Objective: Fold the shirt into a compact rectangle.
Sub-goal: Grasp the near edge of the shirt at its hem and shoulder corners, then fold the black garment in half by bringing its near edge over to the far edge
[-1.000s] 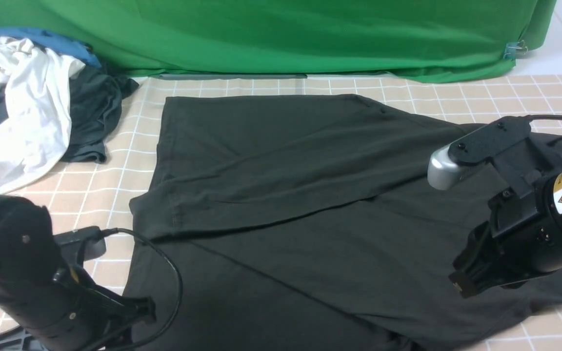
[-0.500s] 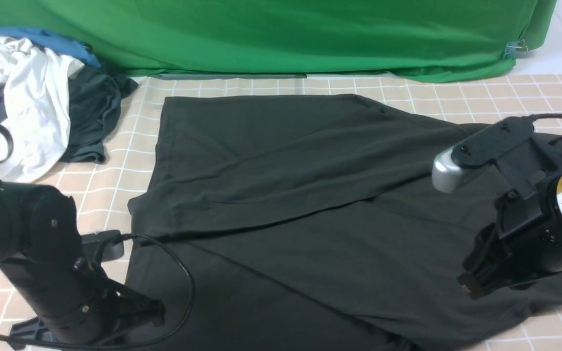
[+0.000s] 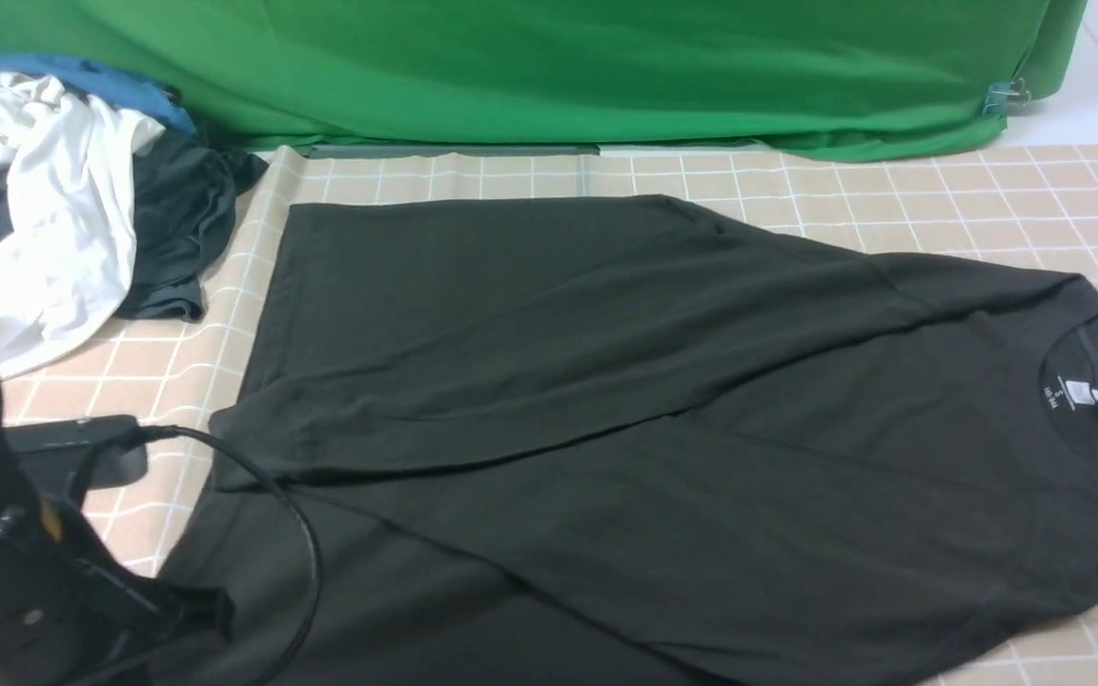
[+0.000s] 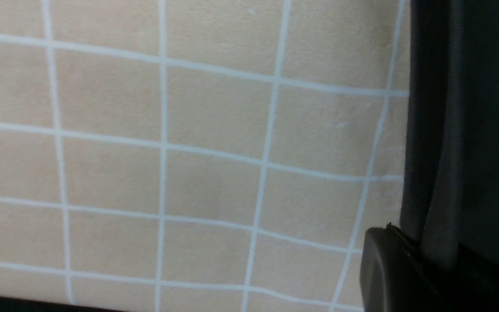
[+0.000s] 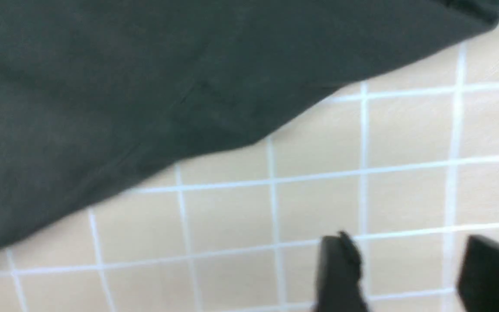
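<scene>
Shirt [image 3: 606, 400], black, lies spread flat across the middle of a checked tablecloth [image 3: 940, 191], collar toward the right, one sleeve laid diagonally over the body. Left gripper [image 3: 196, 615] is pinched on the hem edge; right gripper [image 5: 409, 242] hangs spread and empty just beside the fabric. Folding looks barely begun: halving and squaring remain

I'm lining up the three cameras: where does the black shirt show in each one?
Front: shirt spread flat across the middle, collar toward the robot's right.
Left wrist: only a strip of shirt edge, bordering the grid.
Right wrist: blurred shirt expanse with a slanted edge.
Shared landmark: beige white-grid tablecloth.
</scene>
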`<move>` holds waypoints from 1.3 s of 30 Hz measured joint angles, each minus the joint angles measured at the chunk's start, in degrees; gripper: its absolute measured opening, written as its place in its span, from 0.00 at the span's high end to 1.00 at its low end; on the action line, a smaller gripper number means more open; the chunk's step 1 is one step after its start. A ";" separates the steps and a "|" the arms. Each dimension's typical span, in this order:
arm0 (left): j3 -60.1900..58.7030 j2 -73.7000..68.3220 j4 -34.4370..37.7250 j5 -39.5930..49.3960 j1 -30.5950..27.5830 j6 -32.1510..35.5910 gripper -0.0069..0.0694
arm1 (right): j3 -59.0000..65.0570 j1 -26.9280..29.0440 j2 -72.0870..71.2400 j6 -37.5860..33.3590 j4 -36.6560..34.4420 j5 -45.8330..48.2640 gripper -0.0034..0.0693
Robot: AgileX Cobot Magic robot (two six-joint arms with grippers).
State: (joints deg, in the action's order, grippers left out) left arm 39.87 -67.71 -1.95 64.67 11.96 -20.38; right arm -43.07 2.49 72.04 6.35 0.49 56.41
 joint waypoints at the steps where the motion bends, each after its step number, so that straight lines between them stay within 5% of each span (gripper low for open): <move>1: 0.00 0.19 -0.40 0.13 0.00 -0.39 0.87 | 1.20 0.49 0.07 -0.51 -1.78 -2.07 0.27; 5: 0.00 0.23 -0.81 -0.75 0.00 -1.28 0.87 | 3.51 0.66 3.10 -0.73 -7.34 -9.31 0.16; 17: 0.00 0.23 -0.81 -1.52 0.00 -1.56 0.87 | 4.05 -1.28 16.03 -1.98 -13.51 -14.68 0.16; 19: 0.00 0.23 -0.81 -2.11 0.00 -1.56 0.87 | 3.96 -2.96 17.12 -2.75 -13.42 -16.16 0.25; 24: 0.00 0.23 -0.14 -4.35 0.00 -4.92 0.87 | 4.02 -4.99 17.55 -4.51 -13.77 -20.65 0.82; 39: 22.38 -6.20 0.71 -3.38 -4.82 -12.01 0.87 | -13.63 -5.11 13.97 -6.35 -7.07 -3.09 0.86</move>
State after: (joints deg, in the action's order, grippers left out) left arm 62.25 -73.90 -1.24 61.30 7.14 -32.39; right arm -56.70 -2.62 86.00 0.00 -6.58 53.32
